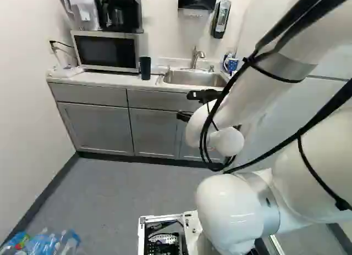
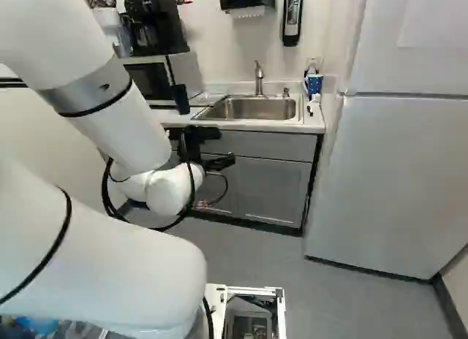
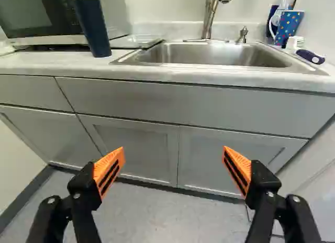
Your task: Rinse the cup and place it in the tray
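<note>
Ahead of the sink cabinets, my gripper (image 2: 223, 147) hangs below counter height; in the wrist view the gripper (image 3: 174, 155) is wide open with nothing between its orange pads. A tall dark blue cup (image 3: 93, 27) stands upright on the counter by the microwave, left of the sink (image 2: 250, 109) in the right base view. Beyond the sink's other side is a blue mug with coloured dots (image 3: 288, 26) and a white handle. Between the dark cup and the basin lies a flat, shallow tray (image 3: 137, 41). The faucet (image 3: 211, 12) rises behind the basin.
The counter edge (image 3: 209, 78) and grey cabinet fronts (image 1: 96, 123) face the gripper. A microwave (image 1: 107, 50) carries a coffee maker (image 1: 120, 10). A brush (image 3: 310, 56) lies near the mug. A fridge (image 2: 398, 171) stands to the right; plastic bottles (image 1: 47, 243) sit low at the left.
</note>
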